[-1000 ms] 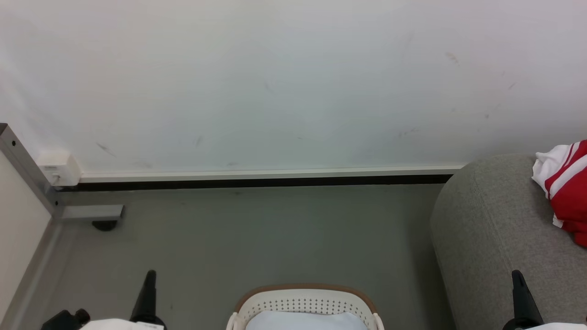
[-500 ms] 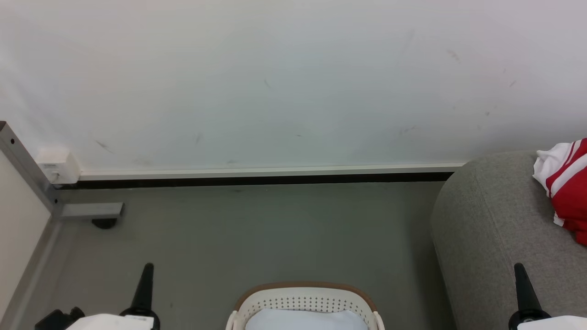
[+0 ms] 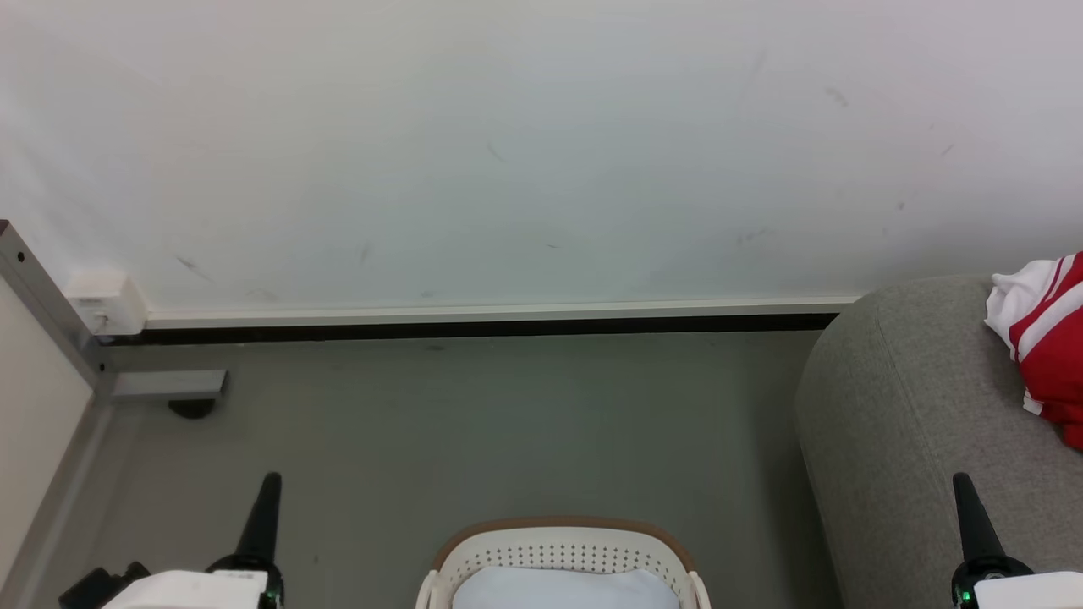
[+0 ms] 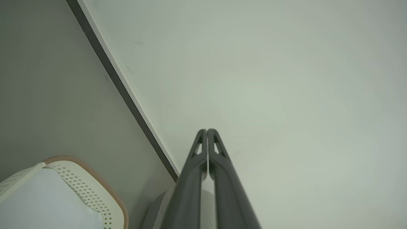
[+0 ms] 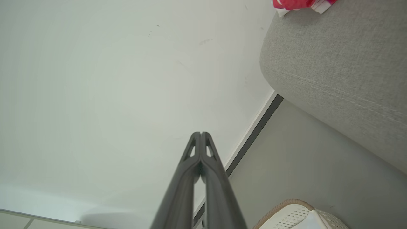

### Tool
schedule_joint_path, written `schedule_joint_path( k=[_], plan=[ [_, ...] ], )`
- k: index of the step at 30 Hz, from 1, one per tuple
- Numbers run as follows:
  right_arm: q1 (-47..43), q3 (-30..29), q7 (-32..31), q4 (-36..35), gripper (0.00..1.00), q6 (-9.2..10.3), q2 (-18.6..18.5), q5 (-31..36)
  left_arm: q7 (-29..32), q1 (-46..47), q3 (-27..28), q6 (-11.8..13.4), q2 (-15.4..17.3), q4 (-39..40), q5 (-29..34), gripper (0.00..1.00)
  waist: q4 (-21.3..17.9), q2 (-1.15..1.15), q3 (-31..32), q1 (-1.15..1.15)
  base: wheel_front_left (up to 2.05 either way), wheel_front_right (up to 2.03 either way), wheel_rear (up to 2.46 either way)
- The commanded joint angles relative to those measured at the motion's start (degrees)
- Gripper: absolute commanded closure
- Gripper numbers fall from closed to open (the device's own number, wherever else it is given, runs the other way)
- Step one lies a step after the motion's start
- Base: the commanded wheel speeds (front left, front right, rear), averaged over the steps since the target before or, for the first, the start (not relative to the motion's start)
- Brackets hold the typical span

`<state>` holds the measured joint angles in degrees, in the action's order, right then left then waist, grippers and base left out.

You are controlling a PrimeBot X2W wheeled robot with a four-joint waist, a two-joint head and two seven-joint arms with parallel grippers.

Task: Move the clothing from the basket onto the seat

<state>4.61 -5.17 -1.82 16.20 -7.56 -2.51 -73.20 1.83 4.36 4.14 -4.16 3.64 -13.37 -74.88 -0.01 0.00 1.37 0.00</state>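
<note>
The cream basket (image 3: 562,554) with its tan rim sits on the floor at the bottom centre; something pale and smooth fills its inside. Red and white clothing (image 3: 1045,338) lies on the grey seat (image 3: 914,406) at the right edge. My left gripper (image 3: 269,484) points up at the lower left, shut and holding nothing, to the basket's left. At the lower right my right gripper (image 3: 961,482) is shut too, over the seat's front. The wrist views show the left gripper (image 4: 206,130) and right gripper (image 5: 201,133) with tips together, the basket (image 4: 89,187) and seat (image 5: 334,60) beside them.
A white wall (image 3: 508,152) with a dark baseboard (image 3: 474,333) stands behind the grey floor (image 3: 474,431). A metal frame leg (image 3: 51,313) with a foot and a small white box (image 3: 101,303) is at the left.
Both grippers have risen a little in the head view and stay shut. The whole picture has shifted slightly upward, so the camera moved; basket, seat and clothing stay put.
</note>
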Motion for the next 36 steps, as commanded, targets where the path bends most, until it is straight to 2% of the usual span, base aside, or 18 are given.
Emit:
schedule_joint_path(
  k=[1, 36],
  plan=[
    [1.3, -0.2, -0.4, -0.7, 1.0, 0.09, -0.7, -2.0, 0.4, 1.0, 0.5, -0.2, 0.0, 0.7, -1.7, 1.0, 0.0, 0.0, -0.1, 0.0, 0.0, 0.0, 0.0],
    [2.7, -0.8, -4.0, -1.4, 1.0, 0.12, -1.0, -17.9, 4.3, 1.9, 2.4, 0.0, -0.6, 2.7, -15.7, 1.0, 0.0, 0.0, -1.1, 0.0, 0.0, 0.0, 0.0]
  ],
)
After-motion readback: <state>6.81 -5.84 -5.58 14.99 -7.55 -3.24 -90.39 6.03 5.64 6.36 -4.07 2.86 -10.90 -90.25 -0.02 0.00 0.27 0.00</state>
